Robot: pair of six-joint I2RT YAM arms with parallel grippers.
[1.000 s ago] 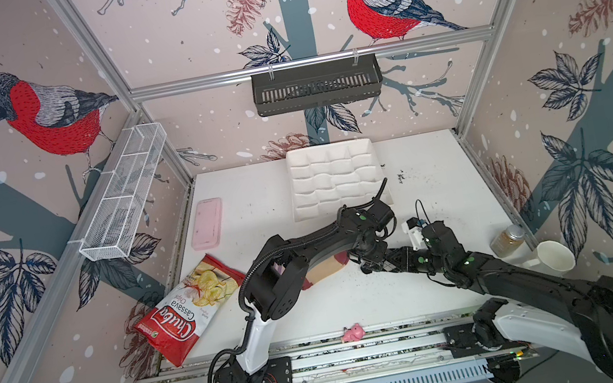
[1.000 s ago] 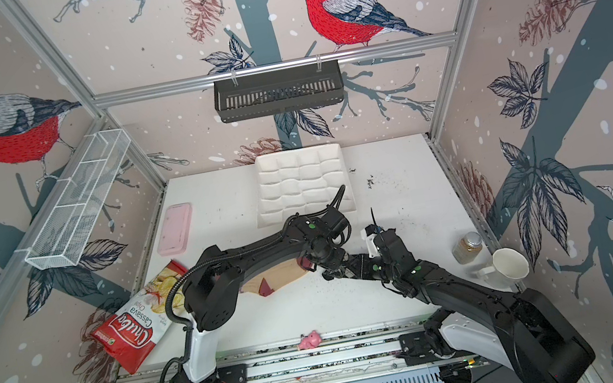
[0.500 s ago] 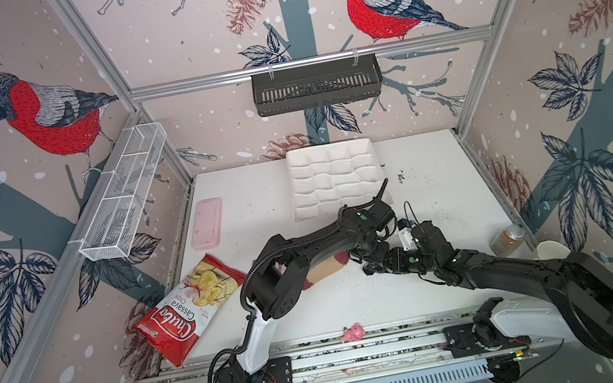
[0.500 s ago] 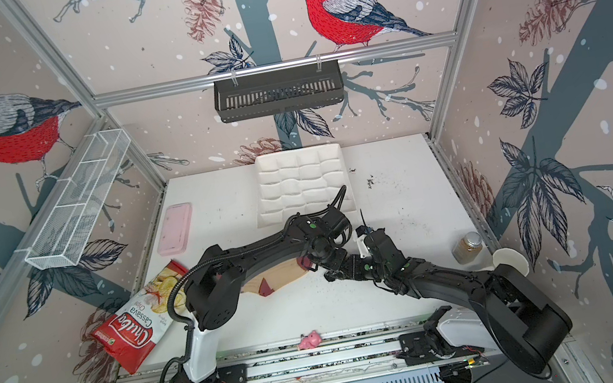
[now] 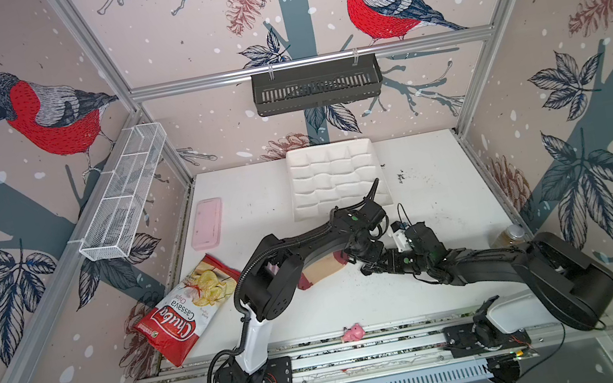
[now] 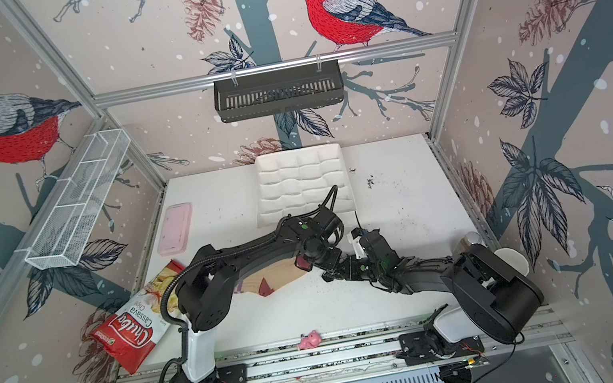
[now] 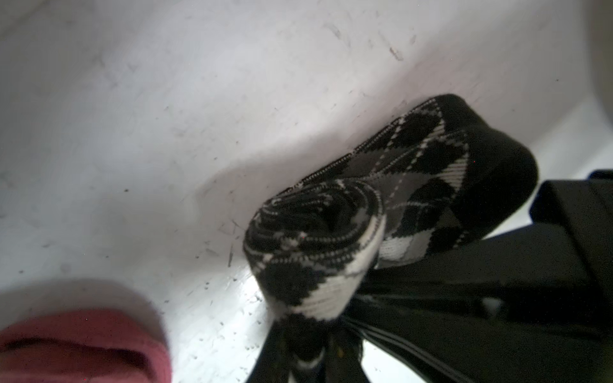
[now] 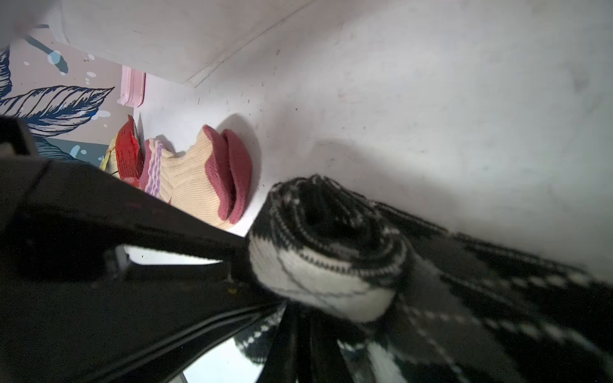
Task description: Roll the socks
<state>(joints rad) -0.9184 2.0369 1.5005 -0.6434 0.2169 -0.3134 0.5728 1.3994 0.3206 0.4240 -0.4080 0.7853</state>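
Note:
The black-grey-white argyle sock (image 7: 315,252) is wound into a tight roll, its loose toe end (image 7: 464,172) trailing off on the white table. It hangs between my two grippers near the table's middle and is hidden under them in both top views. My left gripper (image 7: 308,351) has sock fabric between its fingers. My right gripper (image 8: 300,348) pinches the same roll (image 8: 325,255) from the opposite side, jaws narrow. The grippers (image 5: 363,252) (image 5: 370,269) almost touch. The tan sock (image 5: 324,271) (image 8: 195,185) with maroon toe lies flat just left of them, partly under the left arm.
A red-and-white chips bag (image 5: 189,309) leans at the table's left edge, with a pink case (image 5: 207,222) behind it. A white quilted tray (image 5: 336,179) sits at the back. A pink toy (image 5: 353,332) lies on the front rail. A jar (image 5: 512,235) and cup (image 6: 511,257) stand at the right.
The right arm has stretched leftward and lowered, bringing its gripper closer against the left one. The left arm has stayed nearly still over the tan sock.

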